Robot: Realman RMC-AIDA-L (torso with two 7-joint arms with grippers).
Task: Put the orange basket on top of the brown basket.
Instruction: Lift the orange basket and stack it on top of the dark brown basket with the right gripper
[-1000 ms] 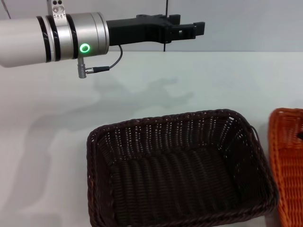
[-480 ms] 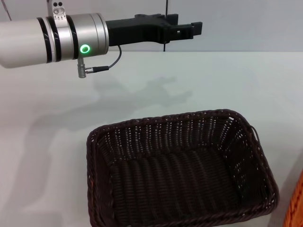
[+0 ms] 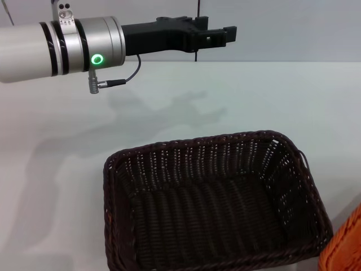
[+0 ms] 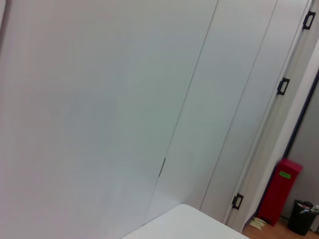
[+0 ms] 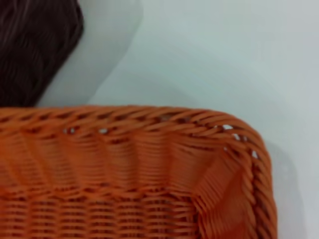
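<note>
The orange basket has shifted most. A second ago a broad stretch of its side stood beside the brown basket's right end; half a second ago only a sliver showed at the lower right corner of the head view; now a tilted corner of it shows there again, just beside the brown basket's near right corner. The left gripper, held out high above the table, has drawn back a little toward its own arm.
</note>
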